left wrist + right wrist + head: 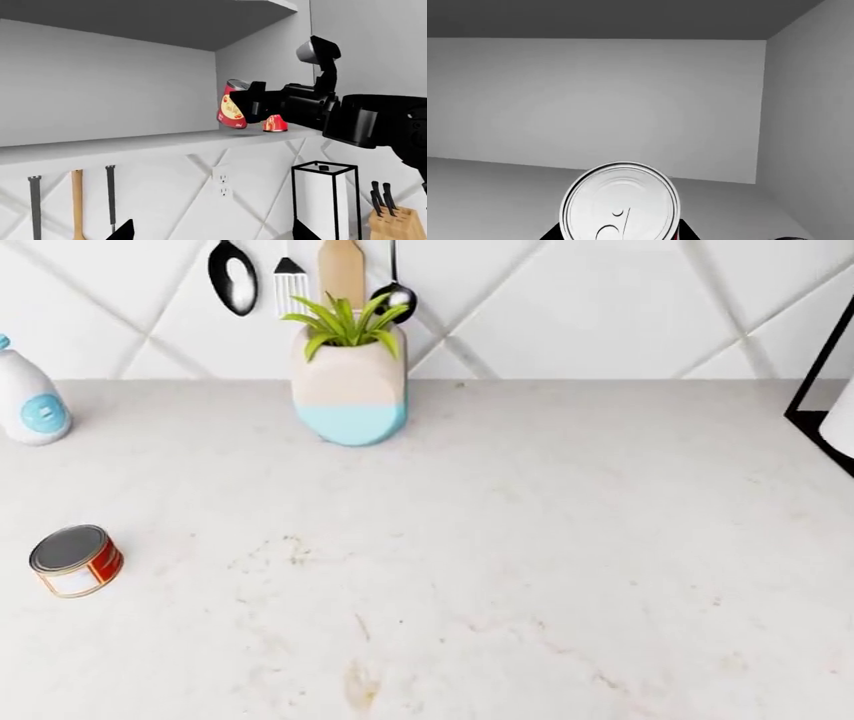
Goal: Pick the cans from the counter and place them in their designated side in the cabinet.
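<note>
The tall red can with yellow label [232, 105] is held tilted in the right arm's black gripper [257, 104], just above the white cabinet shelf [100, 145] near its right back corner, where side wall meets back wall. The fingers are closed on the can. From the right wrist view only the can's silver lid [621, 202] shows, facing the camera.

Risk: the can is leaning — released now, it would likely tip or roll on the shelf, maybe into the short red can just beside it. It needs uprighting and lowering first.

The right arm reaches in from the shelf's right end, roughly level, wrist deep inside the cabinet.

The left gripper shows only as two dark finger tips [123, 231] at the frame edge; cannot tell their spread.

The squat red-and-white tin with grey top [76, 560] lies near the left edge of the white marble worktop [534, 540] — not yet picked.
</note>
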Controlling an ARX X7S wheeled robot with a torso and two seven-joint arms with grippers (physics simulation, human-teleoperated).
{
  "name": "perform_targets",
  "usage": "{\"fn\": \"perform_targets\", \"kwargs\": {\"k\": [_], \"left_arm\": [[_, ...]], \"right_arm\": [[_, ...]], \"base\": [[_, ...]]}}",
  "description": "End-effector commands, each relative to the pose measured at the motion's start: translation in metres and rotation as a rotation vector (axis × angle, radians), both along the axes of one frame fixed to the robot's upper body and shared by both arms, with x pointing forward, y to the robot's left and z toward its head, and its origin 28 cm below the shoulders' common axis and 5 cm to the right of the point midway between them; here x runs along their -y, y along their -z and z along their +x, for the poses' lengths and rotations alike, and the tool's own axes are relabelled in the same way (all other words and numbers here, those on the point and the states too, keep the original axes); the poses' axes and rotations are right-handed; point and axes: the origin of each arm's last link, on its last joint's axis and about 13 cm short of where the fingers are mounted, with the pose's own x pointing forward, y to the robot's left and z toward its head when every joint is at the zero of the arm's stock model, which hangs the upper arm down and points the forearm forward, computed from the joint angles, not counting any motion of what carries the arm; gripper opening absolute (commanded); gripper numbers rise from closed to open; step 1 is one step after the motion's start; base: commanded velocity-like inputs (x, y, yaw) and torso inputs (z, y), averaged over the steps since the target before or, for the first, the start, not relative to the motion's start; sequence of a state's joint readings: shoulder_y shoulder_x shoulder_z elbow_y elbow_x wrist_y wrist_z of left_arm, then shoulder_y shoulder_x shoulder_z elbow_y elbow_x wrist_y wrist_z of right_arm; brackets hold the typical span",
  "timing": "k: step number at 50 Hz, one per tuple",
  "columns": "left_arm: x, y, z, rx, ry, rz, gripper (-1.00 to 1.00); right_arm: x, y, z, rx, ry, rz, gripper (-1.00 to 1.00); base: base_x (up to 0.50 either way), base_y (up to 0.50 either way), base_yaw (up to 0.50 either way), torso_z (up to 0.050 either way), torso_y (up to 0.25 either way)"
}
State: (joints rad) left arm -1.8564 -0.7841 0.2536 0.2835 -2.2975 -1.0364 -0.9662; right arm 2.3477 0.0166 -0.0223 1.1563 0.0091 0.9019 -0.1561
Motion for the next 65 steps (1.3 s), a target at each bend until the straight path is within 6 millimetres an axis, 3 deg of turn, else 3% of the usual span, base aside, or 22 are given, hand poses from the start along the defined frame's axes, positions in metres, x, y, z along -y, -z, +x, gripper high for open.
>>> {"fn": "perform_targets", "kwargs": {"k": [1,14,28,29,65], "left_arm": [[0.0001,0.0004,0.0012,-0.004,0.000,0.000,1.00],[0.0008,-0.0007,0.0018,-0.003,0.002,0.004,1.00],[0.0008,-0.0015,0.0003,-0.001,0.000,0.006,1.00],[0.0008,-0.0015,0.0004,-0.001,0.000,0.006,1.00],[0.0008,-0.0003,-0.0004,-0.001,-0.004,0.004,1.00]], "right_arm": [[0.0004,-0.0047,-0.0042,0.026,-0.003,-0.006,-1.00],[0.0004,-0.0047,-0.0042,0.026,-0.003,-0.006,-1.00],[0.0004,-0.0047,-0.0042,0.026,-0.003,-0.006,-1.00],[0.0004,-0.0047,-0.0042,0.026,-0.003,-0.006,1.00],[0.0004,-0.0047,-0.0042,0.026,-0.003,-0.006,1.00]], "base": [[0.31,0.00,0.00,0.000,0.000],[0.31,0.00,0.00,0.001,0.002],[0.00,0.00,0.00,0.000,0.001],[0.00,0.00,0.00,0.000,0.000],[-0.05,0.00,0.00,0.000,0.000]]}}
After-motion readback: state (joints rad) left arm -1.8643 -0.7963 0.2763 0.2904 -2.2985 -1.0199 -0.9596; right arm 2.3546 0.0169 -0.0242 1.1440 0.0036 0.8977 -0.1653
